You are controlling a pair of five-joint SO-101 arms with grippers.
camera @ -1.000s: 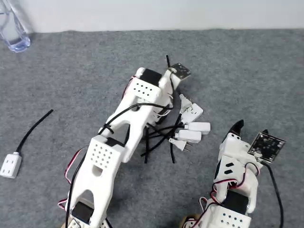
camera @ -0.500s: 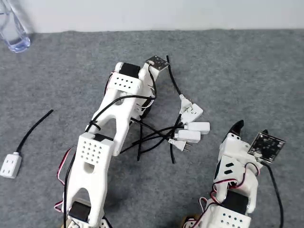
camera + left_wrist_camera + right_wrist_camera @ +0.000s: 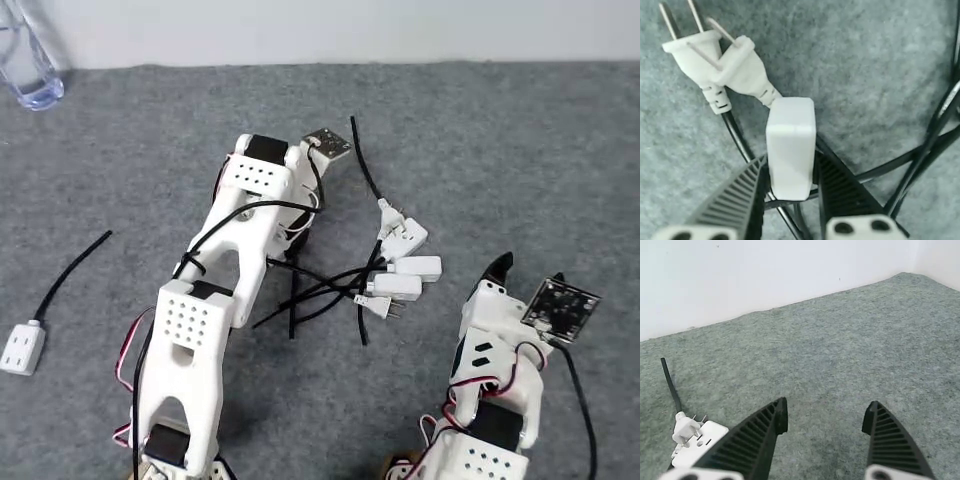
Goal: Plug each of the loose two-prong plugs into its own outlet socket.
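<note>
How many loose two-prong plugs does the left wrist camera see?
2: one plug and a second plug touching it, on the carpet beyond the socket block in the left tool. Others may lie outside this view.

— Three white socket blocks (image 3: 418, 267) bunched centre-right, black cords (image 3: 320, 285) tangled alongside, and a lone socket (image 3: 20, 350) far left!
— Two loose two-prong plugs (image 3: 710, 55) touching, prongs bare. Another white block (image 3: 791, 130) is clamped in the left pincer (image 3: 790, 161).
</note>
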